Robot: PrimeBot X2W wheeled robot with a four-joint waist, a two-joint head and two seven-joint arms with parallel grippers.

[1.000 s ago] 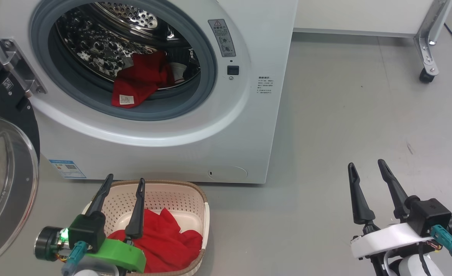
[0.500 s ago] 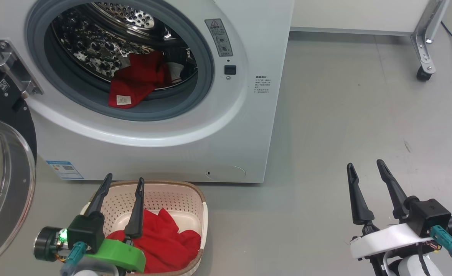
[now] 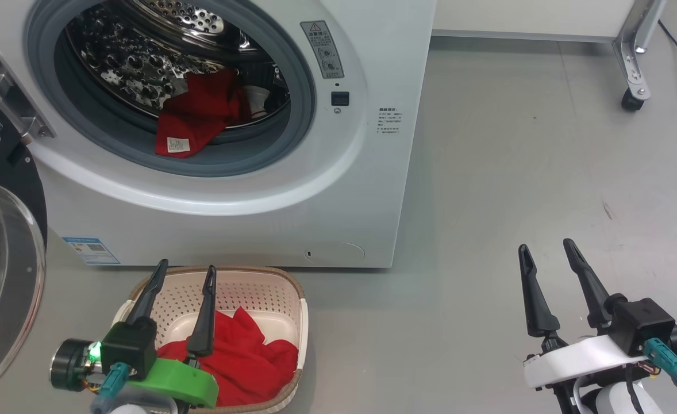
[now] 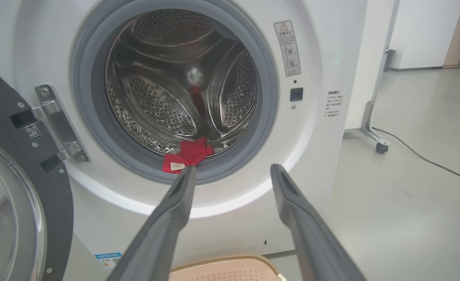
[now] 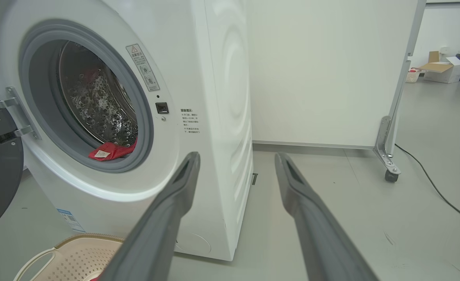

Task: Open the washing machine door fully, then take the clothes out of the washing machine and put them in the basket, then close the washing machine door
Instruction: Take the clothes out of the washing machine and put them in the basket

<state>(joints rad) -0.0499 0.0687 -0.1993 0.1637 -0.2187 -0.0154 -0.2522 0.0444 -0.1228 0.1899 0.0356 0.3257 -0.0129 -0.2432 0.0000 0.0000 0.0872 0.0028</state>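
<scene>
My left pincer (image 3: 188,265) is at 7 o'clock, wide open and holding nothing, over the basket (image 3: 299,310); red clothes (image 3: 246,353) lie in that basket; my right pincer (image 3: 546,245) is at 5 o'clock, open and empty above the floor (image 3: 488,172); the door (image 3: 11,172) stands open at 9 o'clock; farther off, at 11 o'clock, more clothes (image 3: 195,115) sit inside the washing machine (image 3: 373,190), near its front edge.

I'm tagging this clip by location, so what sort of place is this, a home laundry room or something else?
Probably a lab or test space rather than a home: the washing machine stands on a bare grey floor beside a wheeled white partition, with a cardboard box beyond.
</scene>
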